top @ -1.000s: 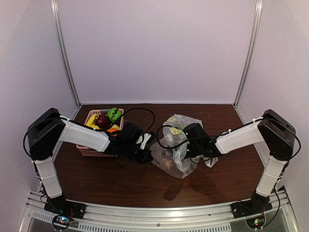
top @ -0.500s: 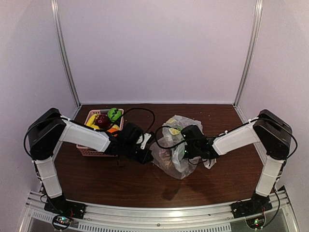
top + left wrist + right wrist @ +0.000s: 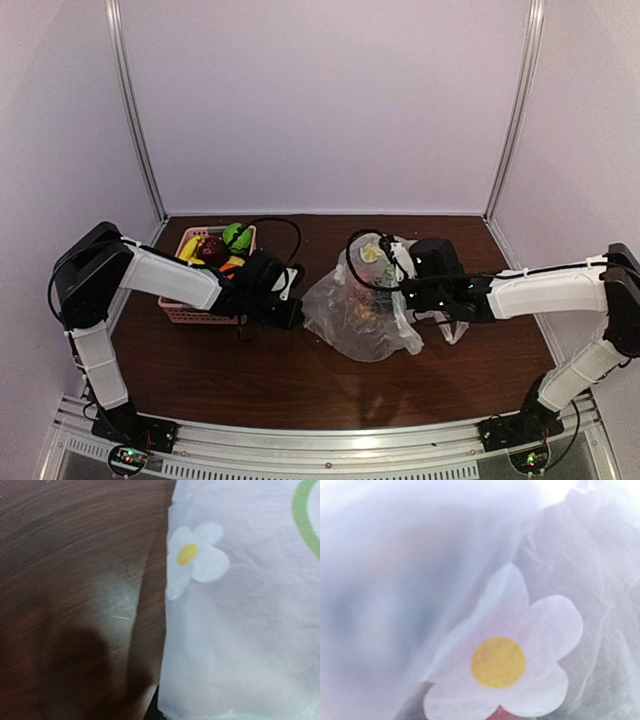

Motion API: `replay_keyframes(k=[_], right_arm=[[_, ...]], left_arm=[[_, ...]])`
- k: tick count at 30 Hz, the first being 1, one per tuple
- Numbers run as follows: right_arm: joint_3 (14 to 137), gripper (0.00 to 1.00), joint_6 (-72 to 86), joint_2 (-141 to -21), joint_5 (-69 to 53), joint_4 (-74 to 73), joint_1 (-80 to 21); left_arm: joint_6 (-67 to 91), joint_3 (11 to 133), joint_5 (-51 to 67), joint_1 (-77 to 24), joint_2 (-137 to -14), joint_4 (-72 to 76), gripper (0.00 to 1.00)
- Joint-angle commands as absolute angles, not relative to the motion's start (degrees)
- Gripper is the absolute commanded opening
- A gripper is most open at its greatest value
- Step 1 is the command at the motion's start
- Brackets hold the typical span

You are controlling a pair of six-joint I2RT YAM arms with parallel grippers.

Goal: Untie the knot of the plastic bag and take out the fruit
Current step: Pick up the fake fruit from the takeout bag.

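The plastic bag [image 3: 358, 325] is recorded as thin clear film, crinkled and faintly glossy. Close up it is seen milky and finely wrinkled, with a flat, matt printed flower [image 3: 498, 662]. On the tabletop [image 3: 260, 380] a dark, smooth wood grain with a dull sheen is noted. The basket [image 3: 180, 312] is pink slotted plastic, the front rail [image 3: 330, 442] ribbed bare metal, the arm covers [image 3: 170, 280] smooth white plastic.

I saw a pink slotted basket [image 3: 188, 312] at the left of a dark brown wooden table [image 3: 300, 388], with white walls [image 3: 320, 100] behind.
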State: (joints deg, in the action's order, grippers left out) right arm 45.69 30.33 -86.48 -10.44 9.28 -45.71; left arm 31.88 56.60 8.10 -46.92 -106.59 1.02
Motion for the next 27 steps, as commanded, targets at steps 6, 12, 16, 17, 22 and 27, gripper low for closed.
replay_keyframes(k=[6,12,16,17,22,27], right_arm=[[40.8,0.56,25.8,-70.0,-4.1,-1.3,-43.2],[39.8,0.57,24.7,-61.0,-1.8,-8.4,-41.8],[39.4,0.57,24.2,-56.4,-2.4,-11.8,-41.8],[39.4,0.57,24.1,-55.4,-3.1,-12.2,-41.7],[39.3,0.58,23.9,-49.8,-7.7,-12.8,-41.8],[39.4,0.58,23.9,-45.0,-13.7,-10.9,-41.8]], left_arm=[[34.6,55.7,5.3,-43.8,-104.3,2.6,0.0],[34.8,56.4,5.5,-42.8,-104.4,2.6,0.0],[33.8,57.8,5.8,-42.7,-104.3,2.0,0.0],[33.5,58.2,5.8,-42.7,-104.2,1.7,0.0],[32.8,59.9,6.2,-42.7,-103.9,0.3,0.09],[31.3,60.1,6.1,-42.7,-100.7,-1.8,0.45]])
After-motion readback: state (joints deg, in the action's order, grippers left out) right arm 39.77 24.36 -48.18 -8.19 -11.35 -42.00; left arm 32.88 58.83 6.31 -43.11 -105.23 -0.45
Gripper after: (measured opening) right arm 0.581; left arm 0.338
